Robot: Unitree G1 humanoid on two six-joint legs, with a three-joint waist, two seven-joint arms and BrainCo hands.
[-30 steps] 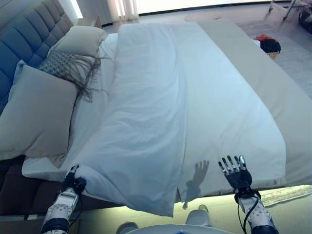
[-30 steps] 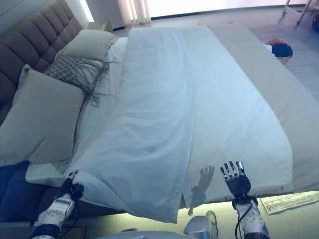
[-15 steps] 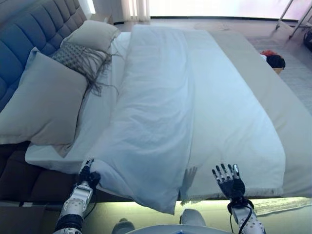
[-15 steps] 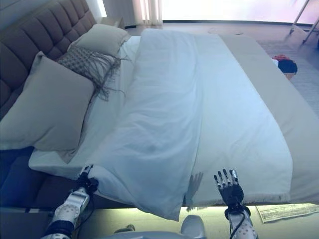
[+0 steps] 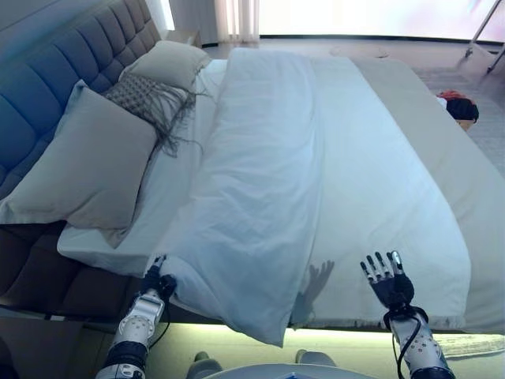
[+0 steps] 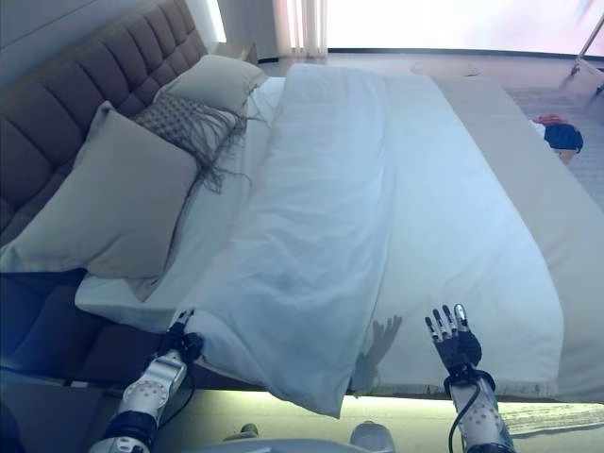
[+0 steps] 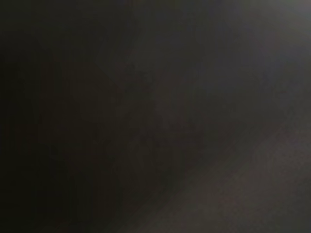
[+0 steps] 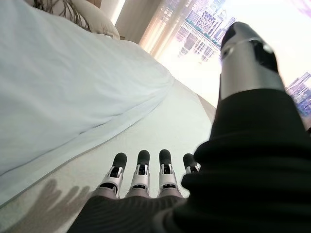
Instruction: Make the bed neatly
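Observation:
A white duvet lies folded back lengthwise over the left half of the bed, and its near corner hangs over the front edge. The pale sheet beside it is bare. My left hand is at the duvet's near left corner, partly under the cloth; its wrist view is dark. My right hand is open, with fingers straight, just above the sheet near the bed's front edge, to the right of the duvet's fold.
A large grey pillow, a fringed cushion and a far pillow lie against the tufted headboard. A beige cover runs along the bed's right side. A basket of dark clothes stands on the floor.
The camera has shifted, so the whole bed sits further right. My left hand stays at the duvet's corner and my right hand stays open over the front edge.

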